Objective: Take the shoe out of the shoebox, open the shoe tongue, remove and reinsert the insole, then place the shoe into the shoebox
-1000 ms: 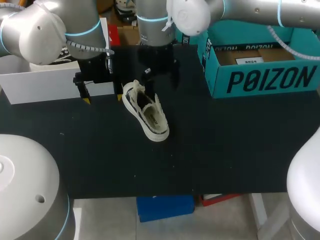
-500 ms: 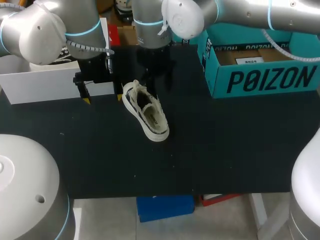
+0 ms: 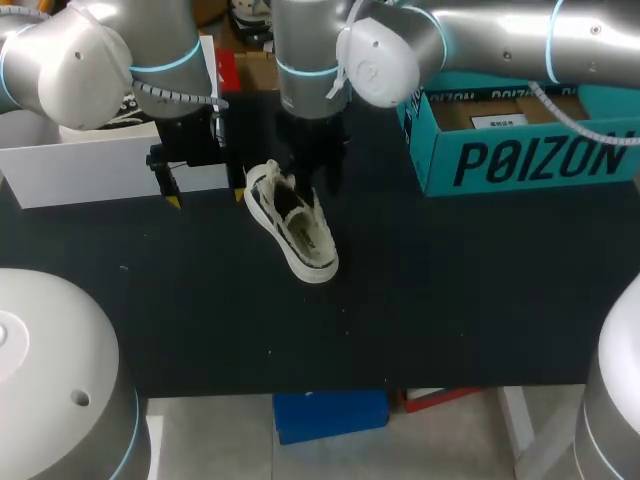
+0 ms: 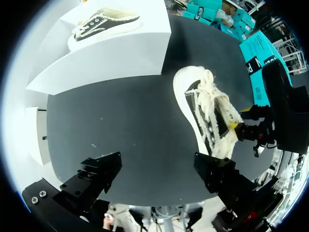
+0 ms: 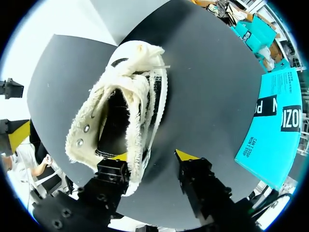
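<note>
Black tabletop (image 3: 450, 290) carries a teal shoebox (image 3: 530, 155) at right and a white box (image 3: 90, 165) at left. The shoe (image 3: 292, 222) lies between them, its frayed rim between the half-open fingers of the right tool (image 5: 152, 157). The left tool (image 4: 157, 169), wide open, hangs beside.

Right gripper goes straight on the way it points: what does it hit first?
The shoe. The right gripper points down at it, open jaws straddling its side wall: one inside the opening, one outside over the table. Probably that wall or the inside first; depth is unclear.
</note>
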